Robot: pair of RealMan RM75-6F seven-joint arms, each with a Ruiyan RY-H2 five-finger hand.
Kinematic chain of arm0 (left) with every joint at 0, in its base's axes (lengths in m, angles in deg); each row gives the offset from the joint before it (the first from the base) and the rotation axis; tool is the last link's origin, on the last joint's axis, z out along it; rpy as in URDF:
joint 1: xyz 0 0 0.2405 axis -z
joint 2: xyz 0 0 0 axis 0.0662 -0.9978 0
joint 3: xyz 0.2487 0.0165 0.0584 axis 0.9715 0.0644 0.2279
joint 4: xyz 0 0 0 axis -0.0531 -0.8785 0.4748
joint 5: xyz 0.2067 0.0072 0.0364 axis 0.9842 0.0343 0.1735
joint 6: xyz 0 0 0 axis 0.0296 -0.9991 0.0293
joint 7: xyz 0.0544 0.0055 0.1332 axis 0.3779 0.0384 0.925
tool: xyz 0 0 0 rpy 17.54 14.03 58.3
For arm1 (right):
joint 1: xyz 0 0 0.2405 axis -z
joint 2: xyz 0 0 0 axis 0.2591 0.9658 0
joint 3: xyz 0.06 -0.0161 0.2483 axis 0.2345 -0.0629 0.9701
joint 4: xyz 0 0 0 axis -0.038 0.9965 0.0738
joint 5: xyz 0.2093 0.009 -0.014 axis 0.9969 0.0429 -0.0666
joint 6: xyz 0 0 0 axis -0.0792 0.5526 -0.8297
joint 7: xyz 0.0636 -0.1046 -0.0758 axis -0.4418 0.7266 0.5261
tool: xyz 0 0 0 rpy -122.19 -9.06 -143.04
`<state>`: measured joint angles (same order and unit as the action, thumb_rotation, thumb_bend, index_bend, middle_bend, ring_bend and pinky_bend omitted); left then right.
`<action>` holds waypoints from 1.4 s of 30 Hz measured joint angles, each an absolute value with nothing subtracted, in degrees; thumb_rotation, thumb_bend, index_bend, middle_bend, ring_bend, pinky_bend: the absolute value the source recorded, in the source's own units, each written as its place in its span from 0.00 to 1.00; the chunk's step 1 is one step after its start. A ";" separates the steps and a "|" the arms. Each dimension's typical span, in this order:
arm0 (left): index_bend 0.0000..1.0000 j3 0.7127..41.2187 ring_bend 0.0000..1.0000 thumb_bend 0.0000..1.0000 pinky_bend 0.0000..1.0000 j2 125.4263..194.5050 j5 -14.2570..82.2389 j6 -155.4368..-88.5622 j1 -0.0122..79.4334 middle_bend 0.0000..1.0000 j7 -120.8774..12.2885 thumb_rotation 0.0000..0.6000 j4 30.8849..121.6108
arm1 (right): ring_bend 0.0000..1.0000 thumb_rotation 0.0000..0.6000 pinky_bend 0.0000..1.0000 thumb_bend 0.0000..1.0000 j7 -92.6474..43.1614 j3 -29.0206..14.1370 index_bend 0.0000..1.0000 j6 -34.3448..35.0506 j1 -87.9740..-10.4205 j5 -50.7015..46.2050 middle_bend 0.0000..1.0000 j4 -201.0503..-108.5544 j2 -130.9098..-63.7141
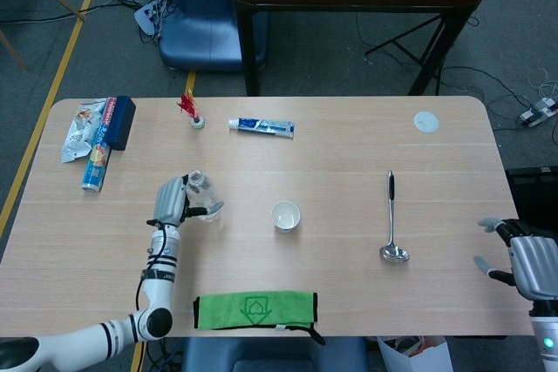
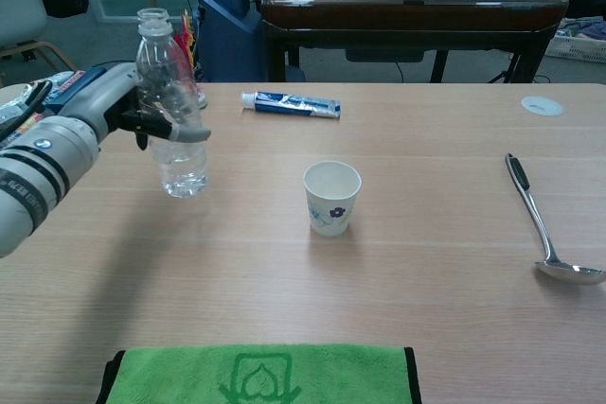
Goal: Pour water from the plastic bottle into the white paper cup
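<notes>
My left hand [image 2: 95, 120] [image 1: 170, 200] grips a clear, uncapped plastic bottle [image 2: 171, 139] [image 1: 200, 198] that is upright just above the table, left of the cup. A little water sits in the bottle's lower part. The white paper cup [image 2: 331, 198] [image 1: 285, 215] with a small blue print stands upright near the table's middle, apart from the bottle. My right hand [image 1: 521, 259] hangs past the table's right edge with fingers spread, holding nothing; the chest view does not show it.
A green cloth [image 2: 260, 376] lies at the near edge. A metal ladle [image 2: 540, 224] lies to the right, a toothpaste tube [image 2: 289, 104] behind the cup, a white lid [image 2: 542, 106] at far right. Snack packets and a blue box [image 1: 100, 137] lie at far left.
</notes>
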<state>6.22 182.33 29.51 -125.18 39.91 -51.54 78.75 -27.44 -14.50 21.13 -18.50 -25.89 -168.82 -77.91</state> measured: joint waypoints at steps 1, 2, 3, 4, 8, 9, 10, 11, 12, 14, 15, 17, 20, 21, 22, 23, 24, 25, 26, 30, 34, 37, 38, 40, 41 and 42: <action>0.70 6.65 0.52 0.02 0.65 182.11 30.26 -124.85 39.54 0.68 -52.99 1.00 78.39 | 0.32 1.00 0.44 0.17 -27.42 -14.51 0.35 21.11 -18.51 -25.87 0.42 -168.81 -77.92; 0.70 7.23 0.52 0.02 0.65 181.86 31.19 -124.43 39.07 0.68 -54.77 1.00 77.85 | 0.32 1.00 0.44 0.17 -27.40 -14.50 0.35 21.10 -18.50 -25.83 0.42 -168.79 -77.93; 0.70 7.65 0.52 0.02 0.65 181.69 31.84 -124.14 38.73 0.68 -56.02 1.00 77.44 | 0.32 1.00 0.44 0.17 -27.38 -14.48 0.35 21.08 -18.50 -25.75 0.42 -168.78 -77.95; 0.70 8.06 0.52 0.02 0.65 181.55 32.46 -123.90 38.40 0.68 -57.21 1.00 77.02 | 0.32 1.00 0.44 0.17 -27.39 -14.45 0.35 21.05 -18.50 -25.66 0.42 -168.75 -77.96; 0.70 9.60 0.51 0.02 0.65 181.31 35.16 -123.45 37.04 0.68 -62.61 1.00 74.72 | 0.32 1.00 0.44 0.17 -27.42 -14.43 0.35 20.85 -18.55 -25.53 0.42 -168.59 -78.03; 0.70 9.85 0.51 0.02 0.65 181.34 35.75 -123.47 36.79 0.68 -63.78 1.00 74.09 | 0.32 1.00 0.44 0.17 -27.41 -14.46 0.35 20.75 -18.58 -25.51 0.42 -168.55 -78.06; 0.70 10.07 0.51 0.02 0.65 181.38 36.33 -123.51 36.57 0.68 -64.96 1.00 73.43 | 0.32 1.00 0.44 0.17 -27.39 -14.47 0.35 20.69 -18.60 -25.49 0.42 -168.52 -78.08; 0.70 10.34 0.50 0.02 0.65 181.45 37.08 -123.54 36.31 0.68 -66.53 1.00 72.57 | 0.32 1.00 0.44 0.17 -27.38 -14.48 0.35 20.64 -18.61 -25.46 0.42 -168.48 -78.11; 0.70 10.53 0.50 0.02 0.65 181.48 37.60 -123.51 36.14 0.68 -67.71 1.00 71.97 | 0.32 1.00 0.44 0.17 -27.36 -14.49 0.35 20.58 -18.63 -25.42 0.42 -168.42 -78.15; 0.69 10.96 0.49 0.02 0.65 181.45 38.76 -123.29 35.81 0.68 -70.47 1.00 70.74 | 0.32 1.00 0.44 0.17 -27.30 -14.48 0.35 20.47 -18.66 -25.34 0.42 -168.36 -78.19; 0.68 11.15 0.48 0.02 0.64 181.41 39.29 -123.17 35.70 0.68 -71.61 1.00 70.22 | 0.32 1.00 0.44 0.17 -27.26 -14.49 0.35 20.39 -18.68 -25.28 0.42 -168.33 -78.22; 0.67 11.56 0.47 0.02 0.63 181.34 40.51 -122.93 35.46 0.68 -74.03 1.00 68.91 | 0.32 1.00 0.44 0.17 -27.22 -14.50 0.35 20.28 -18.70 -25.21 0.42 -168.27 -78.28; 0.65 12.02 0.45 0.02 0.61 181.29 41.73 -122.56 35.19 0.67 -76.80 1.00 67.31 | 0.32 1.00 0.44 0.17 -27.10 -14.52 0.35 20.05 -18.78 -25.12 0.42 -168.26 -78.33; 0.64 12.15 0.44 0.02 0.60 181.27 42.01 -122.44 35.11 0.66 -77.47 1.00 66.88 | 0.32 1.00 0.44 0.17 -27.05 -14.54 0.35 20.01 -18.80 -25.11 0.42 -168.27 -78.36; 0.63 12.27 0.43 0.02 0.59 181.25 42.26 -122.32 35.03 0.65 -78.06 1.00 66.50 | 0.32 1.00 0.44 0.17 -27.04 -14.54 0.35 20.01 -18.80 -25.12 0.42 -168.26 -78.37; 0.63 12.41 0.42 0.02 0.58 181.22 42.53 -122.15 34.94 0.64 -78.74 1.00 66.03 | 0.32 1.00 0.44 0.17 -27.01 -14.54 0.35 20.01 -18.81 -25.11 0.42 -168.25 -78.39; 0.62 12.51 0.41 0.02 0.57 181.18 42.69 -121.98 34.87 0.62 -79.18 1.00 65.72 | 0.32 1.00 0.44 0.17 -26.96 -14.54 0.35 19.99 -18.82 -25.10 0.42 -168.24 -78.40; 0.61 12.61 0.40 0.02 0.55 181.13 42.80 -121.78 34.79 0.61 -79.51 1.00 65.44 | 0.32 1.00 0.44 0.17 -26.95 -14.54 0.35 19.98 -18.82 -25.09 0.42 -168.24 -78.41; 0.60 12.67 0.39 0.02 0.54 181.09 42.90 -121.65 34.70 0.60 -79.84 1.00 65.13 | 0.32 1.00 0.44 0.17 -26.94 -14.54 0.35 19.97 -18.82 -25.09 0.42 -168.24 -78.41; 0.59 12.65 0.38 0.02 0.53 181.08 42.91 -121.35 34.50 0.58 -80.61 1.00 64.29 | 0.32 1.00 0.44 0.17 -26.89 -14.56 0.35 20.04 -18.80 -25.12 0.42 -168.29 -78.39; 0.58 12.54 0.38 0.02 0.52 181.17 42.82 -121.11 34.33 0.58 -81.39 1.00 63.62 | 0.32 1.00 0.44 0.17 -26.82 -14.55 0.35 20.02 -18.79 -25.07 0.42 -168.29 -78.41; 0.57 12.59 0.38 0.02 0.51 181.14 43.03 -120.99 34.23 0.57 -81.97 1.00 63.31 | 0.32 1.00 0.44 0.17 -26.78 -14.57 0.35 19.93 -18.82 -25.02 0.42 -168.26 -78.44; 0.57 12.60 0.38 0.02 0.51 181.10 43.06 -120.87 34.20 0.56 -82.16 1.00 63.21 | 0.32 1.00 0.44 0.17 -26.76 -14.58 0.35 19.90 -18.83 -25.02 0.42 -168.25 -78.45; 0.57 12.57 0.38 0.02 0.51 181.01 43.01 -120.69 34.12 0.56 -82.39 1.00 63.07 | 0.32 1.00 0.44 0.17 -26.72 -14.60 0.35 19.90 -18.83 -25.07 0.42 -168.26 -78.45; 0.57 12.51 0.37 0.02 0.51 180.99 42.96 -120.66 34.06 0.56 -82.59 1.00 62.98 | 0.32 1.00 0.44 0.17 -26.71 -14.61 0.35 19.93 -18.83 -25.10 0.42 -168.27 -78.45; 0.57 12.49 0.37 0.02 0.51 180.99 42.94 -120.64 34.00 0.56 -82.74 1.00 62.88 | 0.32 1.00 0.44 0.17 -26.71 -14.62 0.35 20.00 -18.81 -25.14 0.42 -168.28 -78.44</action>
